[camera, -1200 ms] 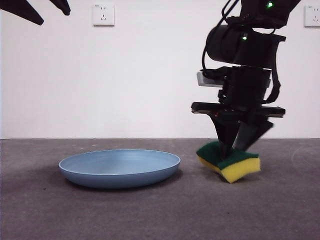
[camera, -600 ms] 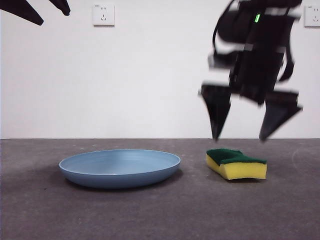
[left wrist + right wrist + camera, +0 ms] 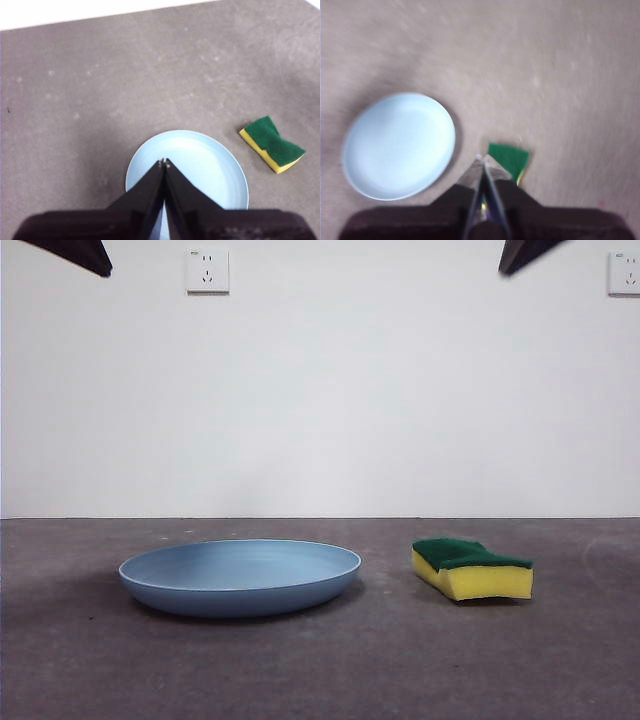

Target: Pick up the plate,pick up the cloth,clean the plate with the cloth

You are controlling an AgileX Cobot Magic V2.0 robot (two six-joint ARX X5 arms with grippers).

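Table (image 3: 320,660) takes up the whole lower part of the front view, dull grey, with a white wall behind it. The plate (image 3: 240,576) sits flat at lower left of centre, light blue, nothing on it. In the left wrist view the plate (image 3: 200,170) shows low in the frame with the left gripper (image 3: 163,162) hanging high over it — jaws pressed together, holding nothing.

The cloth (image 3: 472,568) is really a yellow sponge with a green top; it lies flat at lower right in the front view, near the plate but clear of its rim. The right gripper (image 3: 482,159) is up high above it, jaws together too, empty. Both arms only show as dark tips in the top corners of the front view.

So neither thing is picked up. What could go sideways, I'd guess: the plate is shallow with a low rim, so closed jaws have to open and get under the edge — otherwise it just skates. The sponge is squishy and could tilt in a grab near one end.
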